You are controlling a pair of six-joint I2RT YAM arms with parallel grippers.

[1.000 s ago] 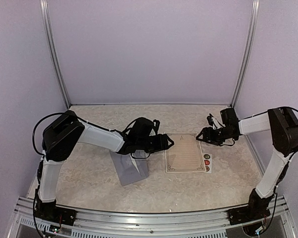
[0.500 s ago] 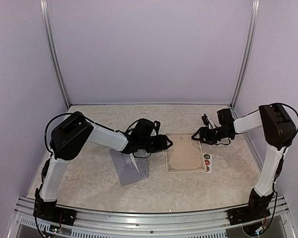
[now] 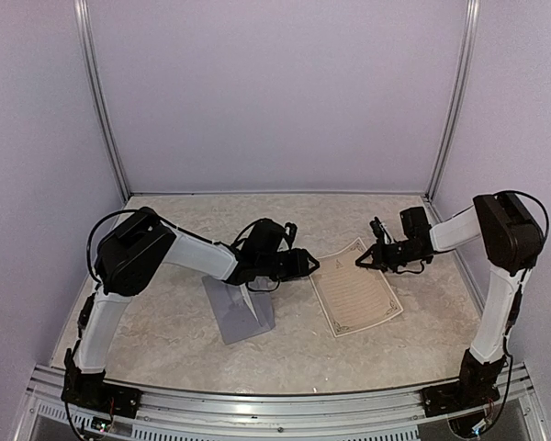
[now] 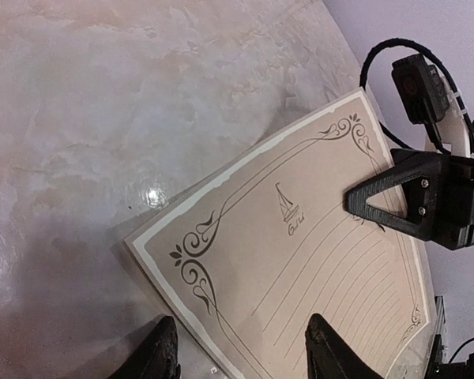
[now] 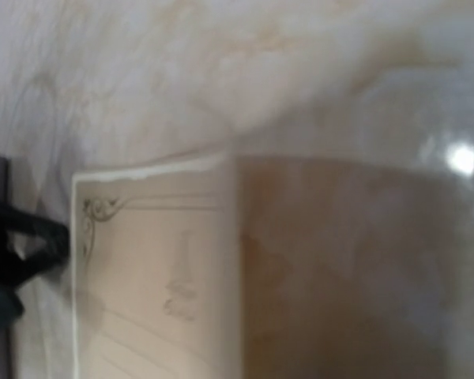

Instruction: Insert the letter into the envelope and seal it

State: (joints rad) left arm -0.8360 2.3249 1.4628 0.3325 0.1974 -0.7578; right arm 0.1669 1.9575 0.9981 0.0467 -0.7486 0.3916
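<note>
The letter (image 3: 358, 292), a cream sheet with a scrollwork border, lies skewed on the marble table right of centre. My right gripper (image 3: 360, 261) is shut on the letter's far corner. In the left wrist view its black triangular finger (image 4: 387, 197) lies on top of the letter (image 4: 284, 245), whose right edge curls up. In the right wrist view the letter (image 5: 142, 276) fills the lower left, blurred, and that gripper's own fingers don't show. My left gripper (image 3: 314, 265) (image 4: 245, 355) hangs open over the letter's left edge, one fingertip on each side. The grey-blue envelope (image 3: 241, 312) lies under the left forearm.
Lilac walls close the table on three sides, with metal posts (image 3: 101, 101) (image 3: 452, 101) in the back corners. An aluminium rail (image 3: 275, 404) carrying both arm bases runs along the near edge. The tip of the left gripper (image 5: 16, 245) shows dark at the right wrist view's left edge.
The right gripper closed at the letter's far corner, and the sheet swung from square to skewed. It now covers the sticker strip that lay to its right. The left gripper closed a little.
</note>
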